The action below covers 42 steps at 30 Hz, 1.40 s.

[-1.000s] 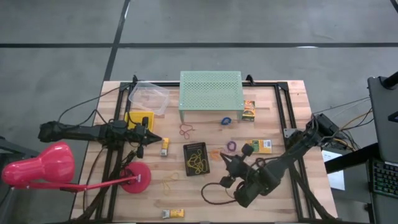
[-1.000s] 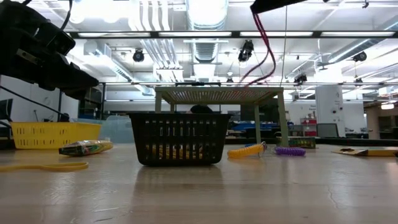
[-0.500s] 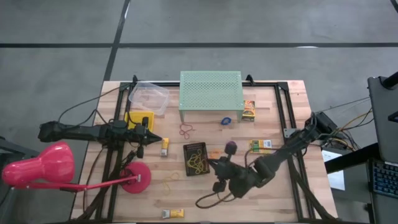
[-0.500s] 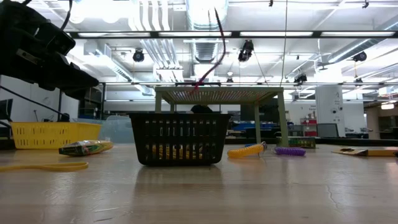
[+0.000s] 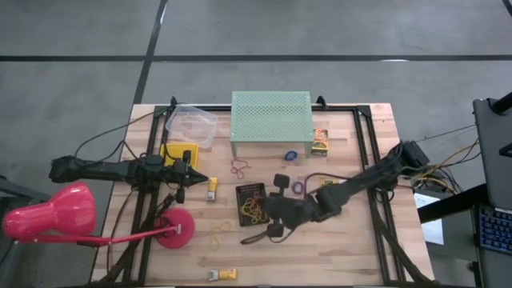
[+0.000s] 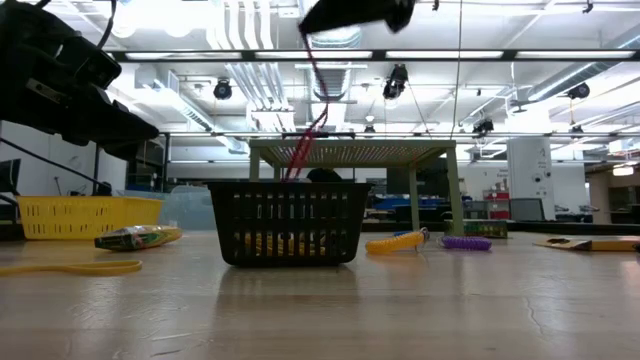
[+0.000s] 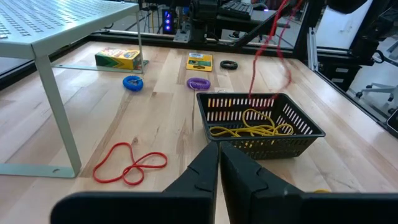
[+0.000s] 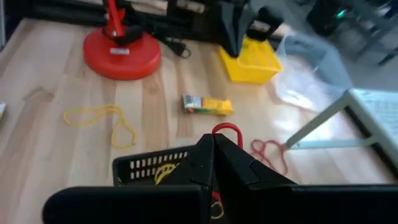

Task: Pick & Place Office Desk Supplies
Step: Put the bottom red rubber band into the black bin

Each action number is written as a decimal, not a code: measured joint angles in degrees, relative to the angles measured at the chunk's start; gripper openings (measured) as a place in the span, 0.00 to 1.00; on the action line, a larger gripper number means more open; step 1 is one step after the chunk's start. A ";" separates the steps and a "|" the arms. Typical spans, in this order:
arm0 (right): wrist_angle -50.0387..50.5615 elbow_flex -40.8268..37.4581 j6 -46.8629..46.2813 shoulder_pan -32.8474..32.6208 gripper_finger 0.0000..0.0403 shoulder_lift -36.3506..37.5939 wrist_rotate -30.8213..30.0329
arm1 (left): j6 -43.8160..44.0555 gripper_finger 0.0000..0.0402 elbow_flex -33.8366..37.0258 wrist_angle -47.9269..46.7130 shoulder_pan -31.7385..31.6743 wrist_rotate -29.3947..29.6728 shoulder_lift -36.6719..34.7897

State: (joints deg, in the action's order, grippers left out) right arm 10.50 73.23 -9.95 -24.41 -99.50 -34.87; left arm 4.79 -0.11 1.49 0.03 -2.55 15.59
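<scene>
My right gripper (image 8: 211, 143) is shut on a thin red rubber band (image 6: 308, 100) above the black mesh basket (image 5: 252, 204). The basket stands mid-table with yellow rubber bands (image 7: 249, 127) inside. In the low view the right gripper (image 6: 350, 12) shows at the top edge, and the band dangles down to the basket's rim (image 6: 288, 186). My left gripper (image 5: 200, 180) waits shut at the table's left, its fingers (image 7: 217, 165) pointing toward the basket. My right gripper pinches the red band between its shut fingertips, and a small loop (image 8: 225, 130) sticks out past them. The fingers come slanting down from the table's right. The rest of the band (image 7: 273, 43) hangs slack below, its lower end at about the height of the basket's rim.
On the table lie a red band (image 5: 238, 167), a yellow band (image 5: 218, 234), blue (image 5: 290, 154) and purple (image 5: 298, 187) rings, and small yellow boxes (image 5: 212, 188) (image 5: 336, 186). The green stand (image 5: 270, 114), clear tub (image 5: 192, 124), yellow basket (image 5: 178, 154) and pink lamp (image 5: 56, 212) stand around.
My right gripper has travelled toward the table's left edge, from right of the black basket to above it, turning its wrist on the way. It has stayed shut on the red band, which swung along and now hangs over the basket.
</scene>
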 joint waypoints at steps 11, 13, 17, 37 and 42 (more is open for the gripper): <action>-0.56 -5.09 -5.44 7.24 0.02 -0.02 14.07 | 0.00 0.06 0.00 0.01 -0.01 0.00 0.00; -0.43 -5.90 -6.37 8.15 0.02 -0.02 14.49 | -0.01 0.06 -0.01 0.01 0.00 0.00 0.00; -0.60 -7.16 -8.29 10.15 0.02 -0.02 20.14 | -0.01 0.06 0.01 0.01 -0.02 0.02 0.00; -10.44 -11.49 -12.62 12.75 0.02 -0.63 33.54 | -0.01 0.06 -0.01 0.01 0.00 0.00 0.00; -12.37 -10.67 -12.16 12.73 0.02 -4.01 33.65 | 0.00 0.06 0.00 0.00 -0.01 0.00 -0.03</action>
State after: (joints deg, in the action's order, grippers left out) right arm -1.88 62.55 -22.11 -11.68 -103.51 -1.23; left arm 4.79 -0.11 1.49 0.02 -2.55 15.56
